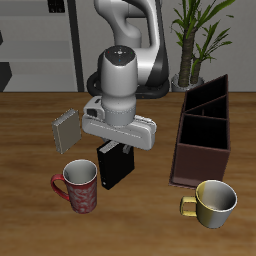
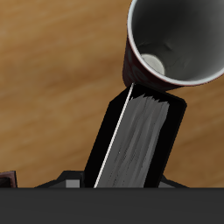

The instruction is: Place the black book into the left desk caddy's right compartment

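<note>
From the exterior view I see my gripper low over the black book, which stands on the table beside the red mug, well apart from the left desk caddy. A grey book and a yellow mug stand nearby.

In the wrist view, the black book is close to the red mug; I cannot tell how the jaws stand.
</note>
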You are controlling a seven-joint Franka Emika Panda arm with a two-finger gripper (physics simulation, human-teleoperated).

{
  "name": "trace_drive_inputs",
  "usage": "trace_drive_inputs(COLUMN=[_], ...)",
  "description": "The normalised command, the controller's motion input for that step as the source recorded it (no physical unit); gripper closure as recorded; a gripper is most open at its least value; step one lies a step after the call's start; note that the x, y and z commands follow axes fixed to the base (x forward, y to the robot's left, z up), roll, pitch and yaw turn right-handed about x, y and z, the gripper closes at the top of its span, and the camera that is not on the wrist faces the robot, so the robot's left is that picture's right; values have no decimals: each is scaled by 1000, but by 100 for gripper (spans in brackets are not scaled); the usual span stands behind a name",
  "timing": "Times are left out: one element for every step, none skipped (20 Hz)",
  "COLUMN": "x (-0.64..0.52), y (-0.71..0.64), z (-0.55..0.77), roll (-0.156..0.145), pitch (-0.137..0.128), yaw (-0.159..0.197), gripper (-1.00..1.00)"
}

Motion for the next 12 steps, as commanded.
trace_drive_inputs(x=[-324, -260, -283, 0, -693, -465, -255, -294, 33, -349, -255, -528], y=[249, 213, 266, 0, 514, 330, 162, 187, 16, 183, 112, 14], z=[458, 380, 404, 0, 919, 615, 429, 528, 7, 712, 528, 1201], roll=[51, 21, 66, 0, 103, 42, 7, 18, 0, -2, 19, -89], pitch=[-111, -49, -3, 0, -168, -102, -83, -22, 0, -16, -78, -156], yaw=[66, 18, 23, 0, 51, 44, 23, -36, 0, -36, 18, 16], gripper=[100, 100, 100, 100, 100, 100, 100, 100, 100, 100, 100, 100])
